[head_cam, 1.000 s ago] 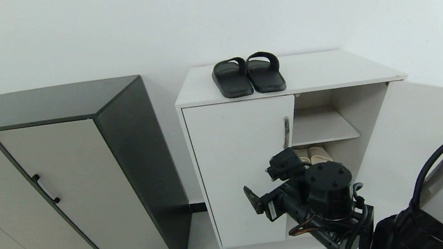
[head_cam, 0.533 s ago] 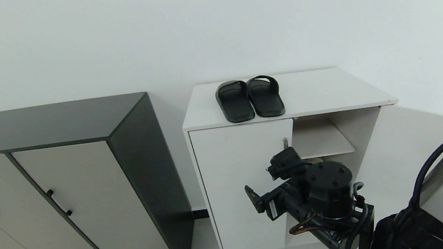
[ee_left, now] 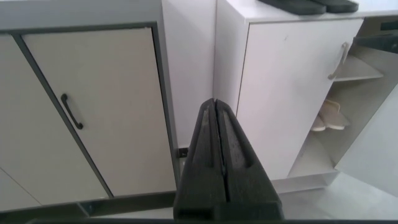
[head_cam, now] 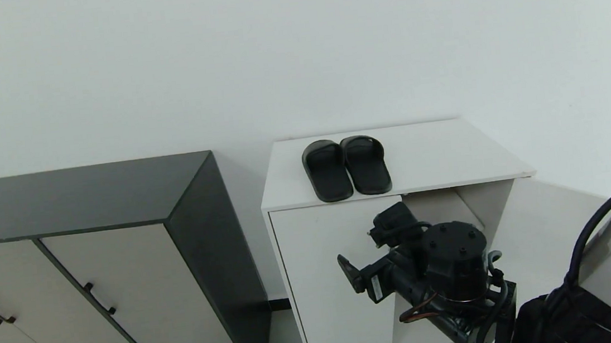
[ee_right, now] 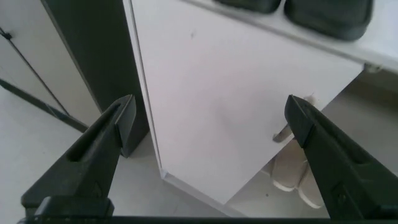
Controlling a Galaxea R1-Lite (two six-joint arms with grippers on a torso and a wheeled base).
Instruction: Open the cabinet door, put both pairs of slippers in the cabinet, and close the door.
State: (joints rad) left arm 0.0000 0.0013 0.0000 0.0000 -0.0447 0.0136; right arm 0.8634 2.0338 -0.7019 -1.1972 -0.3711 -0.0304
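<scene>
A pair of black slippers (head_cam: 347,167) (ee_left: 311,5) (ee_right: 298,9) lies side by side on top of the white cabinet (head_cam: 449,155). The cabinet's left door (head_cam: 338,280) (ee_left: 292,93) is closed, with a metal handle (ee_left: 339,60) (ee_right: 283,132) at its edge. Its right half stands open, and a beige pair of slippers (ee_left: 329,116) (ee_right: 295,177) sits on the lower shelf inside. My right gripper (ee_right: 210,109) is open and empty, held in front of the closed door. My left gripper (ee_left: 215,106) is shut and empty, well back from both cabinets.
A dark cabinet (head_cam: 89,198) (ee_left: 93,93) with pale doors and black handles stands directly left of the white one, with a narrow gap between them. A bare white wall runs behind both. The upper shelf (ee_left: 364,68) in the open half holds nothing.
The whole head picture has shifted, with both cabinets lower and smaller in frame, so the camera has moved. The slippers and the right arm keep their places.
</scene>
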